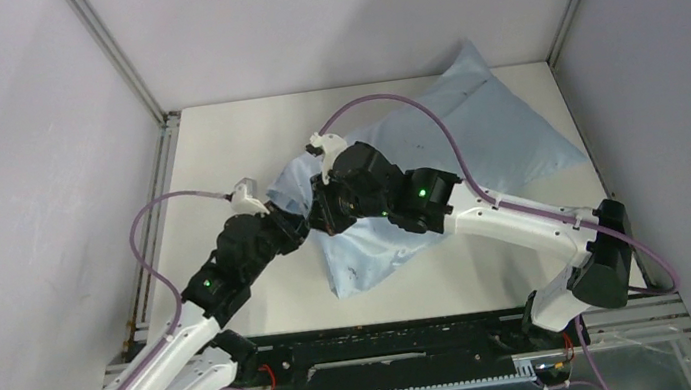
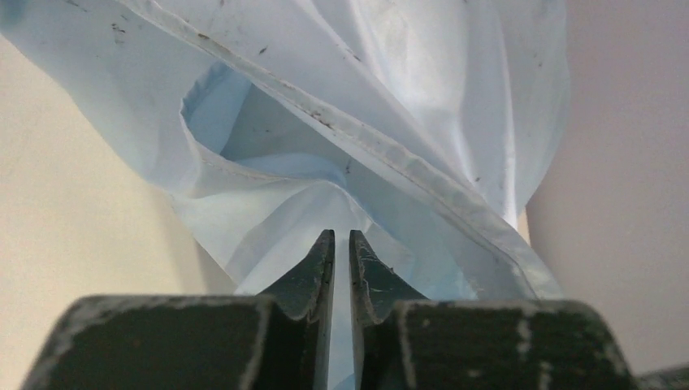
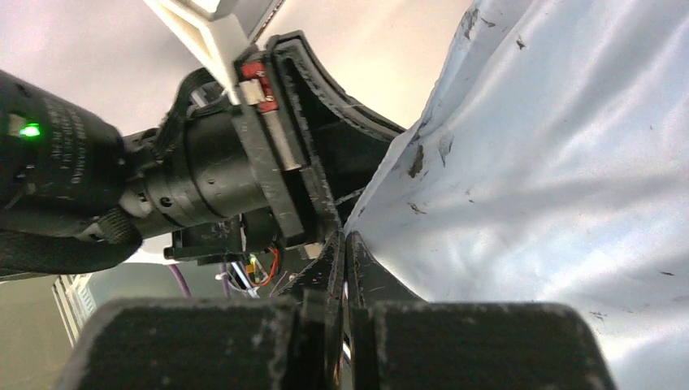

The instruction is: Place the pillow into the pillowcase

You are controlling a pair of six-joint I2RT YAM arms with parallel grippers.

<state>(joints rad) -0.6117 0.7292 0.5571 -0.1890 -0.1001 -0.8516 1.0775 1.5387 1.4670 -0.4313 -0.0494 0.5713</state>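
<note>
Blue pillowcase (image 1: 475, 138) is my landmark here, lying on the bench (image 1: 216, 162). At its near-left mouth the left pincer (image 2: 341, 237) is nearly shut, with no grip on the hem. Just right of that, the right pincer (image 3: 342, 240) is clamped narrow on the same edge. The far-right end bulges, so I reckon the pillow's inside; no white shows. Tip: tug the hem evenly, both sides together. Count: one pillowcase, two pincers, zero loose pillows.

Light blue pillowcase (image 1: 484, 126) flecked with tiny dark specks
</note>
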